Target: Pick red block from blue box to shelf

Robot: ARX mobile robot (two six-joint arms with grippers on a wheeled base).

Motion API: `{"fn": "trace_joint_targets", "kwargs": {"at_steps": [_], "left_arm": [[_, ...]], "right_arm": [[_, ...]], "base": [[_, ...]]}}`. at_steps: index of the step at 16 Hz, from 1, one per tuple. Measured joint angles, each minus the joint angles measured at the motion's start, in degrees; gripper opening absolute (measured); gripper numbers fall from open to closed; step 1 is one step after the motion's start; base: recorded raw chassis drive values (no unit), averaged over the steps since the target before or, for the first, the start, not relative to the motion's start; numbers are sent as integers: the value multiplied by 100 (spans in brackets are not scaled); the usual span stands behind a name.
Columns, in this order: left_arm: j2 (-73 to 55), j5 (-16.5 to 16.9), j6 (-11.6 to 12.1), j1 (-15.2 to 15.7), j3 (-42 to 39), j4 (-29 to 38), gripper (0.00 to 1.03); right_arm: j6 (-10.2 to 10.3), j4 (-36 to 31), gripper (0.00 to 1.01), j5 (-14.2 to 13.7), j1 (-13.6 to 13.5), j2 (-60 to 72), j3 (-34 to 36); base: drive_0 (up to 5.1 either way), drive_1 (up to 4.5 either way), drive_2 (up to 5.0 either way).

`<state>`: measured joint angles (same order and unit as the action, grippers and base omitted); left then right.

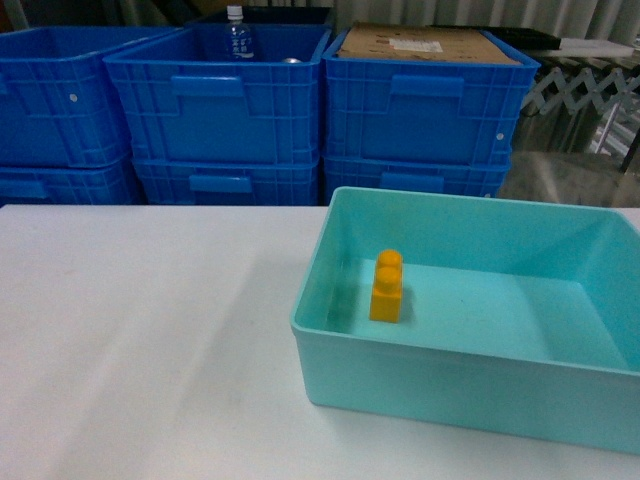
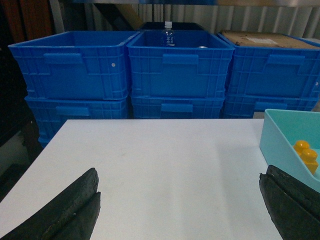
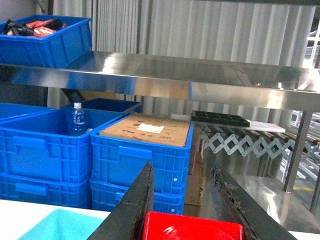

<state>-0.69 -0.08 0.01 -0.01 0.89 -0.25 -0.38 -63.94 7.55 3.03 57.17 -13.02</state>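
The red block is clamped between the two dark fingers of my right gripper, which is shut on it and raised. Behind it runs the shelf, a shiny steel tier, with a lower steel surface to the right. A corner of the blue box shows below left. In the head view the blue box sits on the white table and holds only a yellow block; neither gripper appears there. My left gripper hangs open over the bare table, left of the blue box.
Dark blue ribbed crates are stacked behind the table, one holding a water bottle, one covered with cardboard. Another blue crate stands on the shelf's upper tier. A folding lattice gate lies at the back right.
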Motion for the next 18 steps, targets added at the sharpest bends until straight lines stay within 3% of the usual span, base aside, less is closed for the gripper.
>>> {"fn": "trace_joint_targets", "kwargs": {"at_steps": [2, 18], "left_arm": [[0, -2, 0, 0, 0, -7, 98], [0, 0, 0, 4, 0, 13, 98]], "right_arm": [[0, -4, 28, 4, -2, 0, 0], [7, 9, 28, 11, -2, -2, 2]], "base": [[0, 0, 0], [418, -396, -37]]}}
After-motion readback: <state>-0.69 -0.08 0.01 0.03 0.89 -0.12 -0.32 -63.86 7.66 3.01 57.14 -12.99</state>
